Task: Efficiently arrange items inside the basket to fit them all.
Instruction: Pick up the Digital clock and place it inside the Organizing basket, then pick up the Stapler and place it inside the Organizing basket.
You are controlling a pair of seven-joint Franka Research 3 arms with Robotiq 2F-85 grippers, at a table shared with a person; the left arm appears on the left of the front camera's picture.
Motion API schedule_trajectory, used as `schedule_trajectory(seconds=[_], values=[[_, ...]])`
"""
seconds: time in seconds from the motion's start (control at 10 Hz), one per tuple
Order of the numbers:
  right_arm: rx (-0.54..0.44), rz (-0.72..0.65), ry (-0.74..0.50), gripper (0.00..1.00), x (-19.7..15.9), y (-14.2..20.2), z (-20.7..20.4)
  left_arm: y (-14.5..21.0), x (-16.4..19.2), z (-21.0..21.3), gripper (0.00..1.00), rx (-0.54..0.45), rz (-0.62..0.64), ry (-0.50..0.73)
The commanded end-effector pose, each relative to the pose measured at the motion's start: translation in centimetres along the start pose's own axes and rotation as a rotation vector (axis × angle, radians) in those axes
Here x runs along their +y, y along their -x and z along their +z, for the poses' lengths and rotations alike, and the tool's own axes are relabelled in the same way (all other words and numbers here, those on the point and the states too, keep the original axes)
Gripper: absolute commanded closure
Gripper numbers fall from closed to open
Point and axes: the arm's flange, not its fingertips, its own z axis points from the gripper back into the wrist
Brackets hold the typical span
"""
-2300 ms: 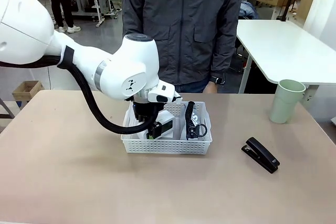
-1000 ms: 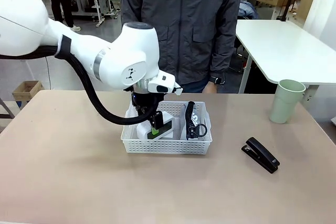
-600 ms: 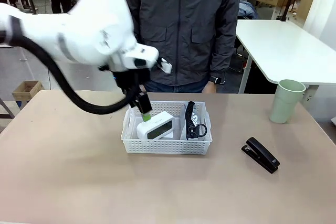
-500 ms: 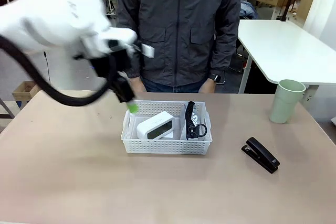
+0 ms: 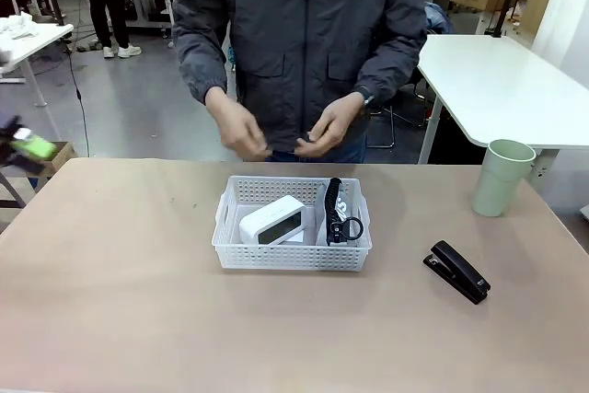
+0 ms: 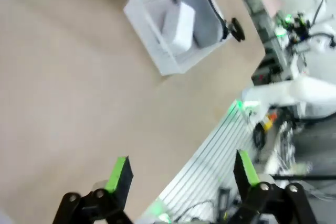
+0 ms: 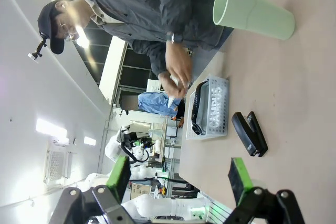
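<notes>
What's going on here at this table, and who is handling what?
Nothing on the table is being handled. The white basket sits mid-table with the white device and the grey pouch inside it, side by side. The black stapler and the green cup are outside it on the table, not yet packed. The left tool and right tool are both open and empty, away from the basket. The person's hands are held together above the table's far edge.

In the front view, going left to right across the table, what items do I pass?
white device → grey pouch, both inside the basket → black stapler → pale green cup
</notes>
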Motion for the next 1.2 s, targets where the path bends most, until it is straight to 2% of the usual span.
schedule_trajectory(seconds=[0.0,0.2,0.3,0.4,0.5,1.1], values=[[-0.013,0.031,-0.019,0.0,0.1,-0.3,0.0,2.7,2.6,0.3,0.0,-0.183,0.091,0.107],[-0.013,0.031,-0.019,0.0,0.1,-0.3,0.0,6.0,7.6,0.6,0.0,-0.291,0.176,0.228],[-0.013,0.031,-0.019,0.0,0.1,-0.3,0.0,6.9,9.2,0.1,0.0,-0.294,0.201,0.263],[-0.013,0.031,-0.019,0.0,0.1,-0.3,0.0,7.1,10.3,-0.6,0.0,-0.276,0.254,0.241],[-0.013,0.031,-0.019,0.0,0.1,-0.3,0.0,7.3,7.9,0.9,0.0,-0.271,0.231,0.192],[-0.013,0.031,-0.019,0.0,0.1,-0.3,0.0,7.3,7.9,0.9,0.0,-0.271,0.231,0.192]])
